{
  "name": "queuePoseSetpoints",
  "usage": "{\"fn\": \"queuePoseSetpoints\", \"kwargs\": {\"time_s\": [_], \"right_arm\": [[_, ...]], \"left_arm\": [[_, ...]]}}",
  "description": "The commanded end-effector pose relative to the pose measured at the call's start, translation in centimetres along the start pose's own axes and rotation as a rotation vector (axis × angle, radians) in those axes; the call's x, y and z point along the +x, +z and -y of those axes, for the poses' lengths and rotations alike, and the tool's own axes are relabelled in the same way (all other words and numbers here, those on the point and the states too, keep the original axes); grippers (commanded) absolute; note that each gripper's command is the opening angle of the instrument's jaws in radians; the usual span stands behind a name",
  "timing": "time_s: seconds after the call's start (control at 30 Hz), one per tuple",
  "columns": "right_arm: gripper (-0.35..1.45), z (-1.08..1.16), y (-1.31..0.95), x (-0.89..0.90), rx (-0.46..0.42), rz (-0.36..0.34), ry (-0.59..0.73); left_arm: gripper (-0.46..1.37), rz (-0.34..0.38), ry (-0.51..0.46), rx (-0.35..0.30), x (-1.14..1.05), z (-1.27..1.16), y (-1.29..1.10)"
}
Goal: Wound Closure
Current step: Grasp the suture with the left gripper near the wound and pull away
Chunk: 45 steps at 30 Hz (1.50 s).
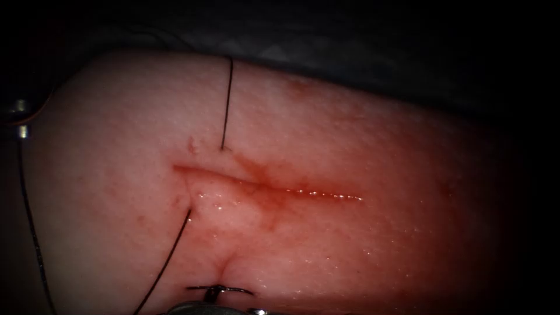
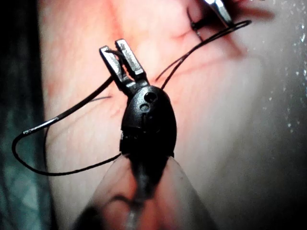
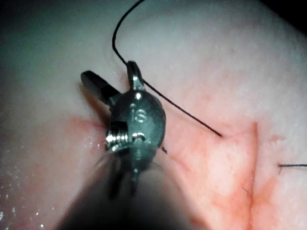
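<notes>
Dark cloth (image 1: pixel 350 58) carries the tissue (image 1: pixel 379 245); thread (image 1: pixel 226 105) lies across the tissue's surface.

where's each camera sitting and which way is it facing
Right wrist: rides the right arm, looks along its shaft at the open right gripper, over the cut.
Left wrist: rides the left arm, looks at the left gripper, thread beside it.
Endoscope: above and in front, facing the tissue; right gripper at lower edge.
Shared: tissue and thread.

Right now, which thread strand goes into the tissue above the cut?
The upper thread strand, running straight up over the tissue's far edge; the lower strand leaves below the cut, slanting down-left.
</notes>
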Motion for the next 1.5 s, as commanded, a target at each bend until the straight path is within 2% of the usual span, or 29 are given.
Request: {"fn": "queuePoseSetpoints", "kwargs": {"time_s": [0.03, 0.1, 0.17, 0.23, 0.3, 0.47, 0.5, 0.6, 0.67, 0.77, 1.03, 1.2, 1.33, 1.4, 1.43, 1.47, 1.5], "right_arm": [[1.34, -0.03, -0.05, 0.00, -0.007, 0.001, -0.014], [1.34, -0.05, -0.22, 0.02, -0.010, 0.002, -0.039], [1.25, -0.08, -0.46, 0.02, -0.010, 0.003, -0.069], [1.23, -0.12, -0.58, 0.01, -0.021, 0.007, -0.080], [1.20, -0.25, -0.76, -0.04, -0.054, 0.021, -0.123], [1.22, -0.69, -0.88, -0.33, -0.128, 0.057, -0.188], [1.22, -0.71, -0.88, -0.35, -0.131, 0.059, -0.187], [1.27, -0.97, -0.80, -0.59, -0.157, 0.075, -0.210], [1.24, -1.09, -0.69, -0.76, -0.143, 0.071, -0.218], [1.22, -1.16, -0.53, -0.93, -0.122, 0.077, -0.229], [1.13, -1.18, 0.01, -1.32, -0.053, 0.091, -0.275], [1.06, -1.22, 0.17, -1.48, -0.057, 0.095, -0.255], [0.81, -1.27, 0.23, -1.58, -0.066, 0.098, -0.231], [0.54, -1.29, 0.23, -1.61, -0.066, 0.104, -0.220], [0.08, -1.30, 0.23, -1.62, -0.068, 0.105, -0.215], [-0.27, -1.30, 0.22, -1.63, -0.065, 0.103, -0.209], [-0.35, -1.29, 0.22, -1.63, -0.059, 0.101, -0.204]], "left_arm": [[-0.35, 0.008, 0.010, 0.001, 0.01, 0.05, -0.04], [-0.35, 0.024, 0.025, 0.010, 0.03, 0.15, -0.13], [-0.35, 0.041, 0.044, 0.018, 0.04, 0.27, -0.25], [-0.35, 0.046, 0.043, 0.019, 0.04, 0.32, -0.30], [-0.35, 0.048, 0.043, 0.026, 0.03, 0.36, -0.36], [-0.35, 0.052, 0.047, 0.032, 0.01, 0.35, -0.36], [-0.35, 0.052, 0.047, 0.032, 0.01, 0.35, -0.36], [-0.35, 0.055, 0.048, 0.036, 0.01, 0.34, -0.34], [-0.35, 0.055, 0.054, 0.038, 0.00, 0.33, -0.34], [-0.35, 0.049, 0.050, 0.038, -0.01, 0.30, -0.33], [-0.35, 0.049, 0.052, 0.031, -0.04, 0.25, -0.28], [-0.35, 0.048, 0.047, 0.032, -0.04, 0.23, -0.27], [-0.35, 0.046, 0.048, 0.031, -0.04, 0.21, -0.26], [-0.35, 0.044, 0.044, 0.031, -0.05, 0.20, -0.26], [-0.35, 0.045, 0.045, 0.028, -0.05, 0.19, -0.25], [-0.35, 0.045, 0.045, 0.029, -0.05, 0.18, -0.25], [-0.35, 0.043, 0.046, 0.027, -0.05, 0.18, -0.24]]}}
